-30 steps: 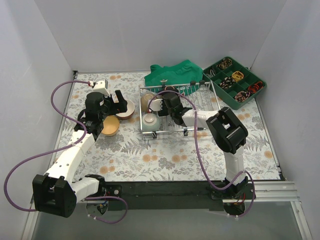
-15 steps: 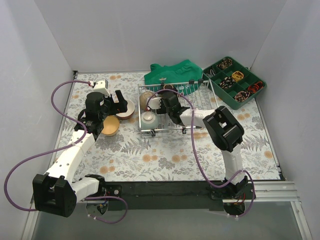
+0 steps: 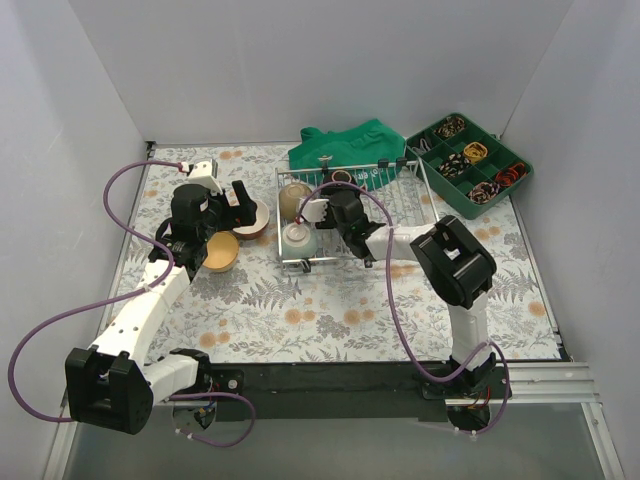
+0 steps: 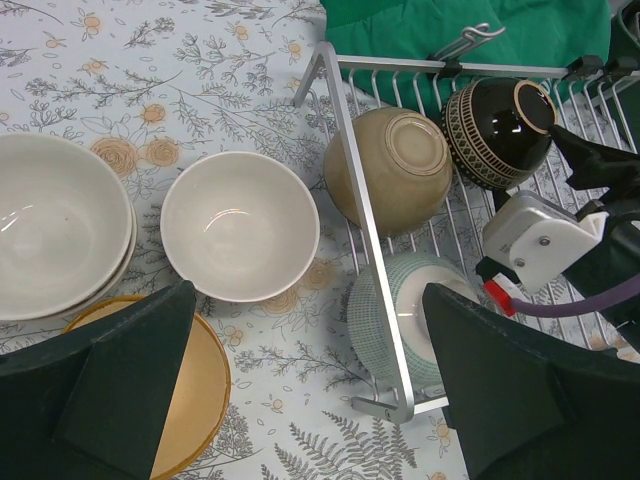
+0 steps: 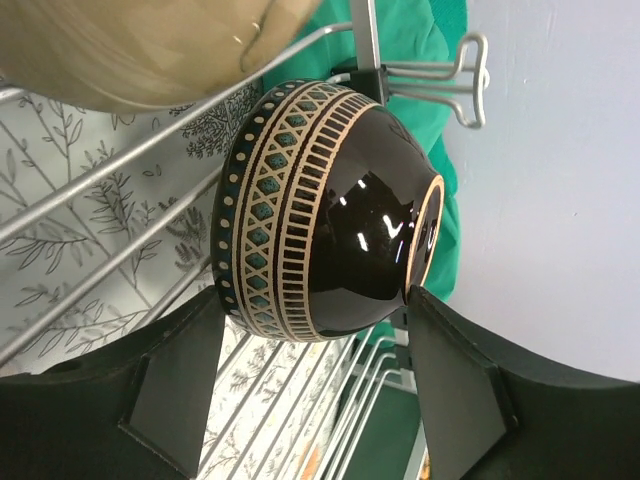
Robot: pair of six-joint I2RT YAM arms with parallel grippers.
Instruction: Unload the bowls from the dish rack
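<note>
Right tool (image 5: 315, 293) straddles the black patterned bowl (image 5: 320, 200), jaws at part width, one beside the rim, one beside the foot; I cannot confirm contact. The bowl sits upside down in the dish rack (image 4: 367, 240), in front of the tool. It is probably glazed ceramic: rigid, slick, breakable, fairly heavy. A rim-to-foot pinch suits it, squeezed gently.

This is a robotics lab test cell, staged with kitchenware. Plain white walls (image 3: 300, 60) box in the floral-covered counter (image 3: 330, 320) on three sides. A left arm (image 3: 150, 300) and a right arm (image 3: 455, 265) are bolted to a black rail (image 3: 330, 378) along its near edge. Purple cables (image 3: 112, 188) loop loose, and a dish rack (image 3: 400, 205) stands near the far edge.
</note>
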